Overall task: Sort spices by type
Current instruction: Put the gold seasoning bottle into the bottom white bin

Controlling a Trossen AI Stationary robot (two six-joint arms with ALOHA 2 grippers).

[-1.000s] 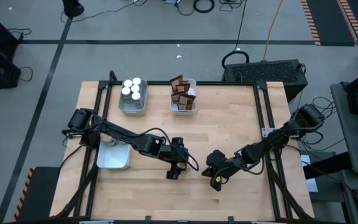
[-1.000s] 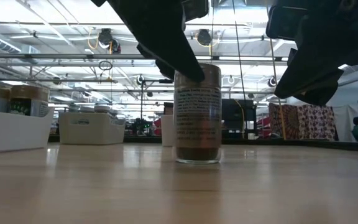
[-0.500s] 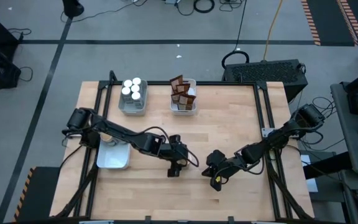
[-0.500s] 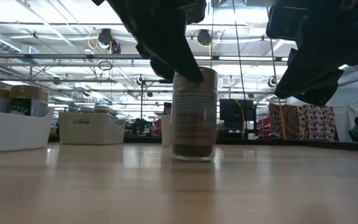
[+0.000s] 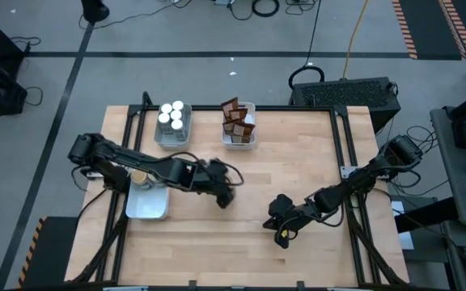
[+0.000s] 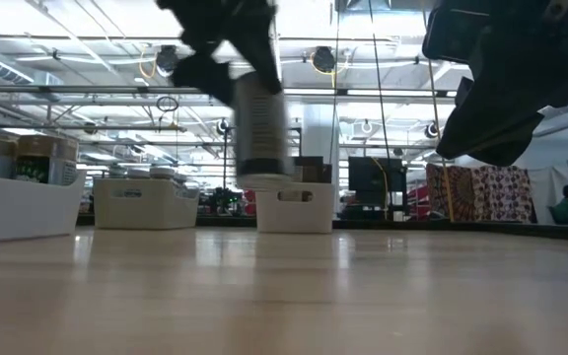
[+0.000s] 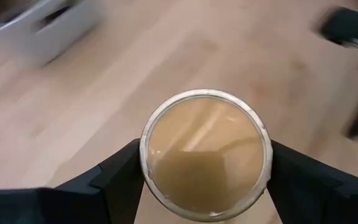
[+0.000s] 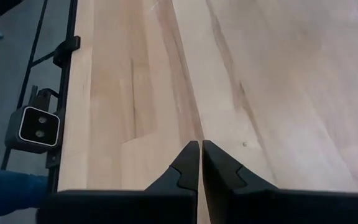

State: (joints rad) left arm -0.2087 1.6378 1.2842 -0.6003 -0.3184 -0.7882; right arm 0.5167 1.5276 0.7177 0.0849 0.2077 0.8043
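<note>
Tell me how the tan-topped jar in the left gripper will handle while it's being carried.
The tan-topped jar looks rigid, so the left gripper, clamped on its sides, probably won't deform it. Its smooth round wall could slip or twist between the fingers. It is tall and narrow in the low view, so it may tip if set down tilted.

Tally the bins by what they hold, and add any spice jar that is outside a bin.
Bin of white-topped jars: 1
Bin of brown packets: 1
Bin of tan-topped jars: 1
Tan-topped jar outside a bin: 1, held off the table by the left gripper
Total: 3 bins, 1 jar outside
</note>
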